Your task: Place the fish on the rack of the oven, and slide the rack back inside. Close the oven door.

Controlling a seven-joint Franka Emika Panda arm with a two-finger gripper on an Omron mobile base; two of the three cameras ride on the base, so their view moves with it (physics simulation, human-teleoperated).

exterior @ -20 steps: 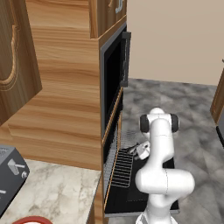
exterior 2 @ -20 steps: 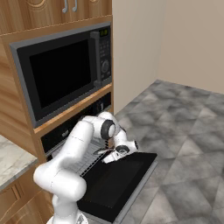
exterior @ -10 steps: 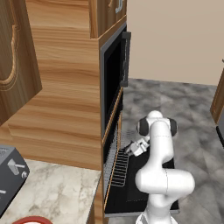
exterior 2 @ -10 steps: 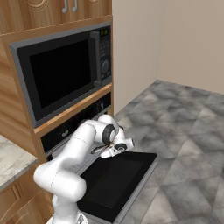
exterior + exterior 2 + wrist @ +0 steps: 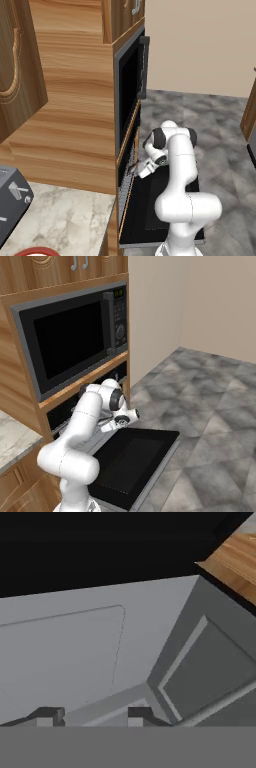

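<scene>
Countertop (image 5: 65, 212) sits at near left in the left base view, marbled, with a grey appliance (image 5: 10, 200) on it and a red-rimmed plate (image 5: 37, 251) at the near edge. Right of that, wood cabinetry frames the oven (image 5: 129, 150); oven door (image 5: 132, 458) is dropped flat, window up. Rack (image 5: 125, 182) shows as a thin wire grid at the cavity mouth, mostly inside. Microwave (image 5: 75, 338) is above in the right base view. Gripper (image 5: 136, 169) hangs low at the oven opening, just over the door's hinge end. Hand view: fingertips (image 5: 47, 716) apart, nothing visibly between them; grip state unclear. Can't locate the fish.
</scene>
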